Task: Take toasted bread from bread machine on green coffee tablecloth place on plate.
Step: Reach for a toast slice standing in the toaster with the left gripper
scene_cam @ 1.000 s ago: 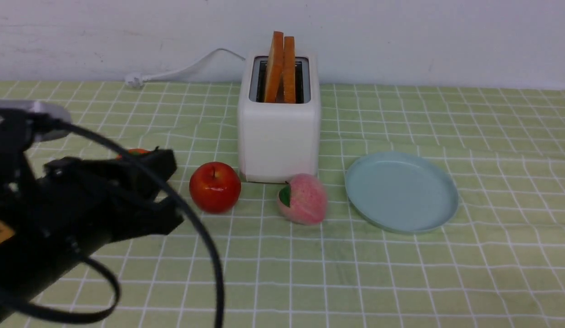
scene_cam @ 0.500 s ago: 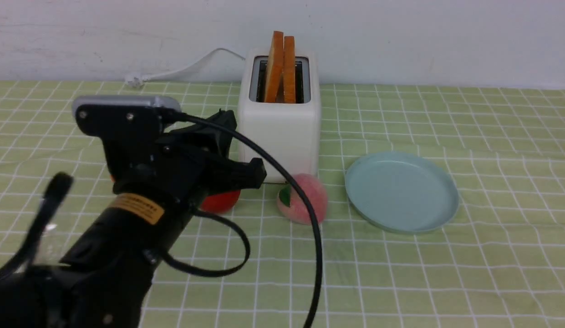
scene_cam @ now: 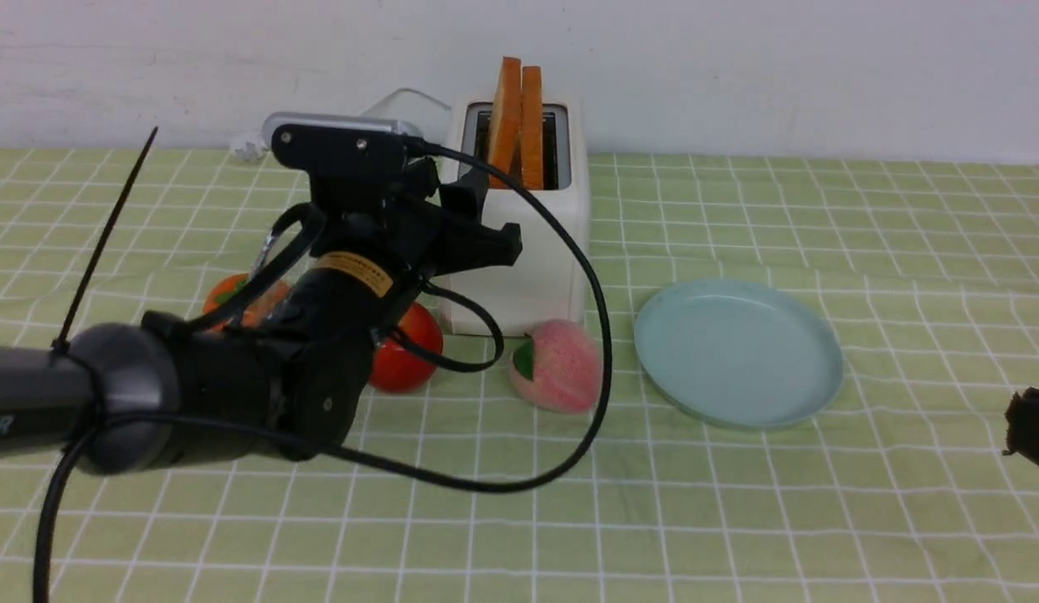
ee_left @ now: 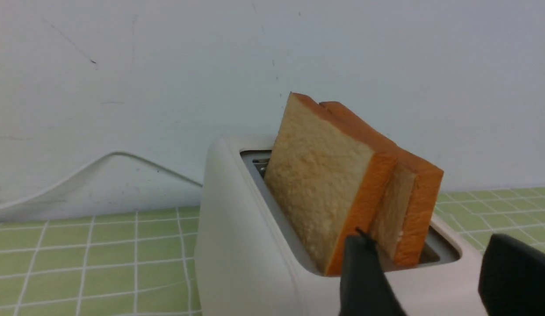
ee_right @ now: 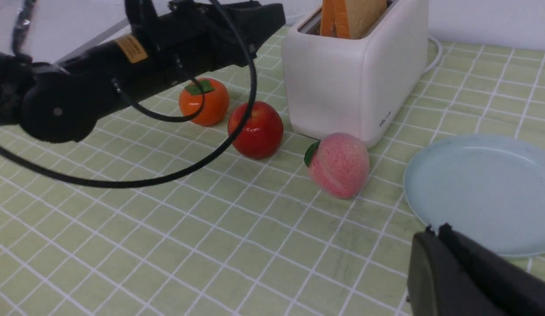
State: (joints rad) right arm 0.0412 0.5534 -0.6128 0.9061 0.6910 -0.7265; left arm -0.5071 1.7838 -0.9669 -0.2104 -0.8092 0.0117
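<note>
Left wrist view, left jaws (ee_left: 424, 267) spread apart, holding nothing.

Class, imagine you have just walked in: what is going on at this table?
The robot's left gripper, its jaws apart, is up at the near end of the toaster, apparently about to take some bread. Both slices of toasted bread stand upright in the toaster, neither one held. The plate on the green checked cloth is empty, so no toast has been delivered. The right gripper is shut, near the plate.
</note>
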